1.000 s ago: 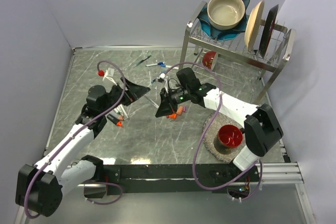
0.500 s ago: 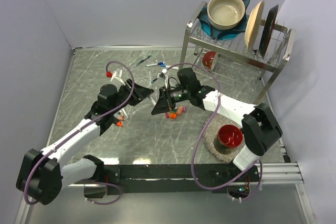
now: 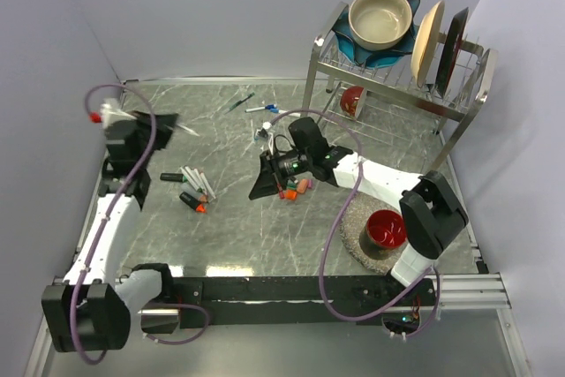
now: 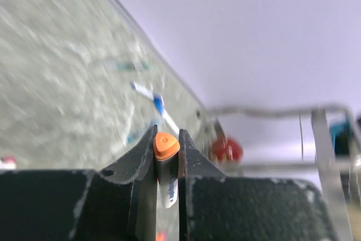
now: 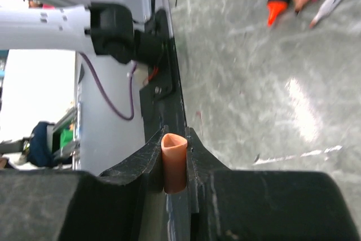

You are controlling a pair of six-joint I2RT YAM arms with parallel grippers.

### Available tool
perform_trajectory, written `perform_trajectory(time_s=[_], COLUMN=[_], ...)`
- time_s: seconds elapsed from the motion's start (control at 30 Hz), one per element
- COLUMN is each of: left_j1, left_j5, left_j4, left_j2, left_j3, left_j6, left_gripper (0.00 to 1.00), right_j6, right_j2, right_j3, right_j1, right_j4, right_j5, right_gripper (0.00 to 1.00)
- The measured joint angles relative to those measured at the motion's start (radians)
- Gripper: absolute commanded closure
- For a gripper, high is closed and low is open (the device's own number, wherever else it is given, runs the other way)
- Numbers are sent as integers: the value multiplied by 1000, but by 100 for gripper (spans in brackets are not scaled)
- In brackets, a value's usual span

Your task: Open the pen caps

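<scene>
Top view. Shows table point(image 3: 229, 236), grey marble, with rack point(image 3: 459, 110) at 1 to 2 o'clock carrying bowl point(image 3: 380, 17) and plates point(image 3: 441, 37), and mat point(image 3: 353, 240) under red bowl point(image 3: 387, 229) at 4 o'clock.

Right arm point(image 3: 380, 178): reaches from 4 o'clock to table centre. Left arm point(image 3: 104, 218): lies along the 9 o'clock edge, close to wall point(image 3: 53, 86).

At 10 o'clock, left gripper point(image 3: 159, 121), well apart from right gripper point(image 3: 262, 187) near centre. Left jaws clenched on marker point(image 4: 168, 182), orange end point(image 4: 166, 145) level with the fingertips, white barrel showing below it between the fingers. Right jaws clenched on orange cap point(image 5: 174, 165), mouth outward and pinched slightly oval; by colour, probably that marker's own.

Loose markers point(image 3: 194, 184) at 9 o'clock of centre, between the grippers; others point(image 3: 262, 109) at 12 o'clock. Loose caps point(image 3: 298, 188), orange, pink and red, heaped just at 3 o'clock of right gripper.

Judged step: cap pulled, both pieces awaiting set-down. Risks:
- Cap, thin-sided and squeezed, apt to spring or roll on release from height, away from the heap or under the arm.
- Marker, held in a narrow pinch, apt to pivot in the jaws or bounce if dropped high, bare nib staining the table.
- Left arm, so near the wall, apt to brush it on a wide swing.
</scene>
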Motion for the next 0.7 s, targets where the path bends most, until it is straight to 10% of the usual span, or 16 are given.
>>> perform_trajectory(time_s=[0.7], left_j1=[47], left_j5=[-26], left_j4=[-168], left_j2=[108], left_j3=[-85], left_j6=[123], left_gripper=[98], right_j6=[-464], right_j2=[156], right_j3=[188], right_j1=[10], right_j4=[-446], right_j5=[477], right_gripper=[100])
